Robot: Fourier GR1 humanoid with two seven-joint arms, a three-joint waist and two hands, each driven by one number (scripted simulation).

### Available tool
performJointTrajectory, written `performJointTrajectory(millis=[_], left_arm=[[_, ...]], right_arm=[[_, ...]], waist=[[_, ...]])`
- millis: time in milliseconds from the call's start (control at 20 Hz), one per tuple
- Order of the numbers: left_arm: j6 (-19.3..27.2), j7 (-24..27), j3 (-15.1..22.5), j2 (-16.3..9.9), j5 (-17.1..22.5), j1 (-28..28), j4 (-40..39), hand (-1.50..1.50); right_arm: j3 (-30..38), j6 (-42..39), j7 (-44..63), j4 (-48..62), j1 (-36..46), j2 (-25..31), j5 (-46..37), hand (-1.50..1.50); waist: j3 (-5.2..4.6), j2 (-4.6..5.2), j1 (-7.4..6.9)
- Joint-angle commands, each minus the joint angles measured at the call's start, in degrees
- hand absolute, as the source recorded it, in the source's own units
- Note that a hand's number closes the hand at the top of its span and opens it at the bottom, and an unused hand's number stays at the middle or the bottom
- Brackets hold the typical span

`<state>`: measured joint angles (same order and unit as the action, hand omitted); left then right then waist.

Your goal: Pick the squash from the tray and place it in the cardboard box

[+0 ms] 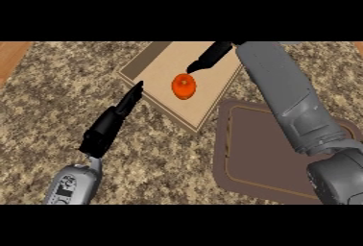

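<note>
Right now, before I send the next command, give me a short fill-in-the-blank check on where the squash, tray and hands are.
1. The orange squash lies inside the ____.
2. The brown tray now holds ____ squash.
3. The right hand hangs above the cardboard box with its fingers ____ of the squash.
4. The left hand shows to the ____ of the box, fingers straight.

Missing words: cardboard box; no; clear; left
</note>
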<state>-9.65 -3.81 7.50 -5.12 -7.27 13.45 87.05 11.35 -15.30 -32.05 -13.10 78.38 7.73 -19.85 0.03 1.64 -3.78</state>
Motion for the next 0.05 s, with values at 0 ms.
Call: performJointTrajectory(millis=[0], left_arm=[[0.0,-0.1,0.6,0.6,-0.3,0.8,0.2,0.00]], right_arm=[[5.7,-5.1,0.1,2.5,0.8,3.4,5.4,-1.50]], waist=[[0.00,0.20,-0.31]])
